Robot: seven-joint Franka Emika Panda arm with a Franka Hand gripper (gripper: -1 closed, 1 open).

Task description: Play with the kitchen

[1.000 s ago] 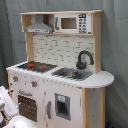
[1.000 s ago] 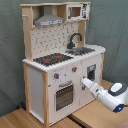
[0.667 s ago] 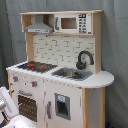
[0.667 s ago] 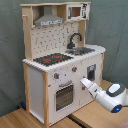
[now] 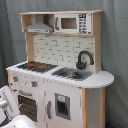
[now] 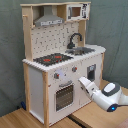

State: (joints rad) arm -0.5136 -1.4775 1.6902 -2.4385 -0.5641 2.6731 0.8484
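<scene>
The kitchen [image 5: 60,55] [image 6: 50,50] is a tall white and light-wood toy, standing upright in both exterior views. It has a black-red hob [image 5: 35,65] [image 6: 52,59], a black faucet [image 5: 84,59] [image 6: 75,40] over a sink [image 5: 72,74], a grey hood [image 5: 40,25] and a windowed oven door [image 5: 27,105] [image 6: 64,95] under two knobs [image 6: 56,76]. My gripper [image 6: 83,83] reaches up-left from the white arm [image 6: 111,95] and sits close to the front panel, just right of the oven door. In the first exterior view only white arm parts [image 5: 6,100] show at the lower left.
A toy microwave [image 5: 72,22] [image 6: 75,11] sits on the top shelf. A cupboard door with a small window [image 5: 62,106] [image 6: 92,72] is beside the oven. The kitchen stands on a wooden table [image 6: 20,117]. A grey curtain [image 5: 117,50] hangs behind.
The arm has shifted a little toward the kitchen front, left in the second exterior view and leftward in the first exterior view. The kitchen has not moved.
</scene>
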